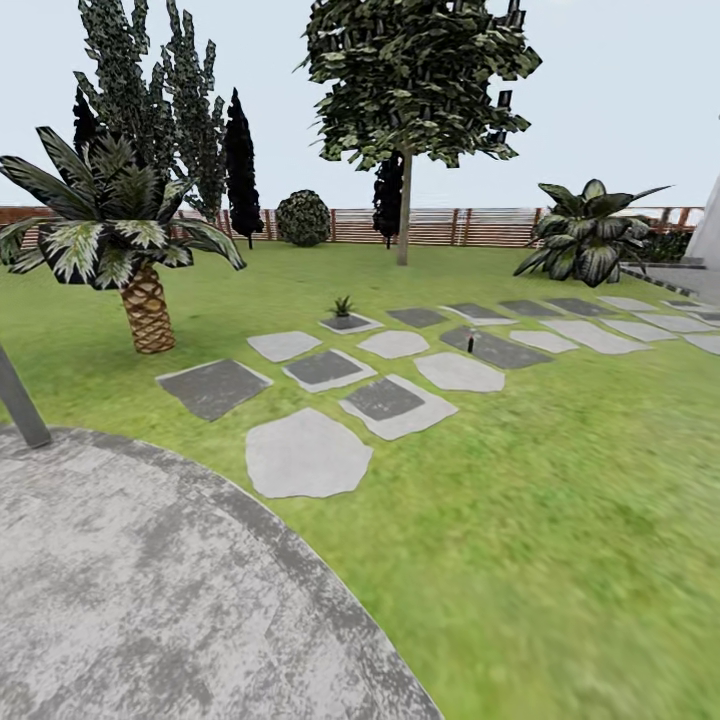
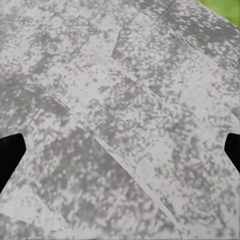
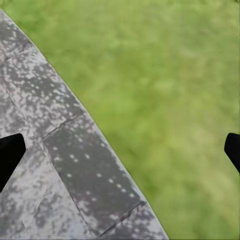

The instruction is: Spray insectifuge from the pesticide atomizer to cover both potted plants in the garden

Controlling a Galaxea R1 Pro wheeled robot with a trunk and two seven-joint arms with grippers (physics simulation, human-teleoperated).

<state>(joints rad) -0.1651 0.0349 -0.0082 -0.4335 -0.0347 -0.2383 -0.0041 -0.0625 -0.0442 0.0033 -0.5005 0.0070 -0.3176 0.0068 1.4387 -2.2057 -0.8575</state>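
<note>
Two dark fingertips (image 2: 10, 152) of the left gripper (image 2: 120, 150) sit spread wide over mottled grey patio paving (image 2: 125, 100); the right gripper (image 3: 120, 150) is likewise spread, over the patio edge and lawn (image 3: 175, 75). Far off on irregular flat stepping stones (image 1: 305, 455), a tiny dark pesticide atomizer (image 1: 469, 340) stands, barely discernible, and one small potted plant (image 1: 343, 306).

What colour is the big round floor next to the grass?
The round patio is speckled grey, with lighter and darker patches. The left wrist view shows it best.

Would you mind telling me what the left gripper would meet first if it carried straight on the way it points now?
Most likely the grey patio: nothing stands between the open left gripper and it.
</note>
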